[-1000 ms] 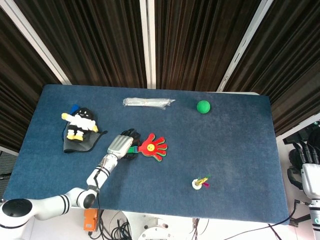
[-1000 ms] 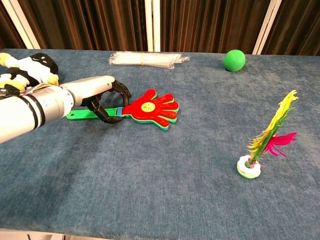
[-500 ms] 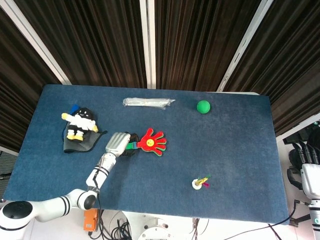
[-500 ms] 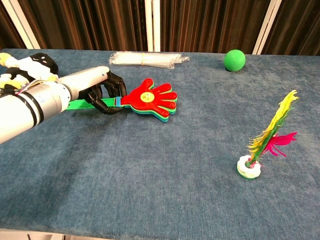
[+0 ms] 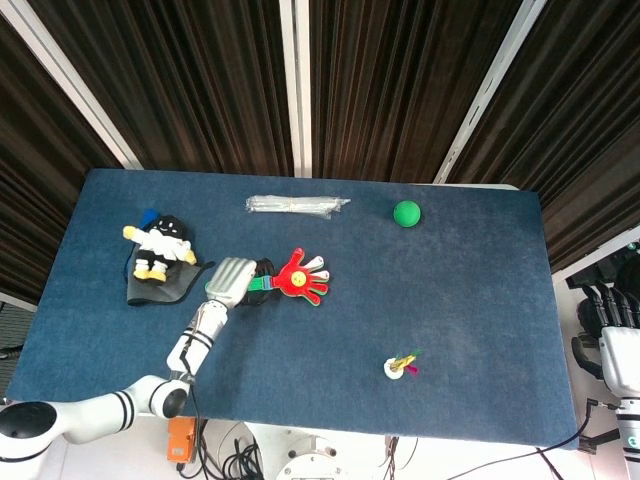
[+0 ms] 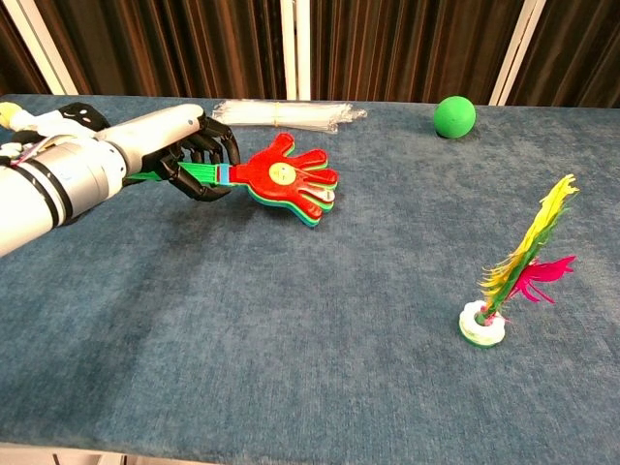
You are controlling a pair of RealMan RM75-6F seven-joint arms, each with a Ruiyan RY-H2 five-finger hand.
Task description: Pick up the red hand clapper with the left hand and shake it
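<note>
- Basically, head view: left hand [image 5: 230,279] grips the green handle of the red hand clapper [image 5: 300,277], fingers wrapped round it; clapper sits mid-table [image 5: 470,250], a bit left of centre, palm end pointing toward the robot's right.
- Looks like thin layered plastic w/ a stiff handle, so prob. light and rigid, plates loose enough to slap when shaken. Handle is the sensible grip spot; smooth plastic could slip if the hold is slack.
- Room: plush toy [image 5: 160,247] near on the left, straw bundle [image 5: 296,205] behind, green ball [image 5: 406,213] and shuttlecock [image 5: 402,366] well apart. Table edges far from the clapper.
- Right hand [image 5: 612,325] off the table's right side, holding nothing; can't tell if fingers are spread or curled.
- Chest view: left hand [image 6: 194,153] closed on the handle, red hand clapper [image 6: 286,179] looks lifted clear of the cloth, tilted, shadow under it.
- Straw bundle [image 6: 281,114] is just behind, so a shake is safer kept up-down than fwd. Green ball [image 6: 454,116] and shuttlecock [image 6: 504,281] stay out of reach.
</note>
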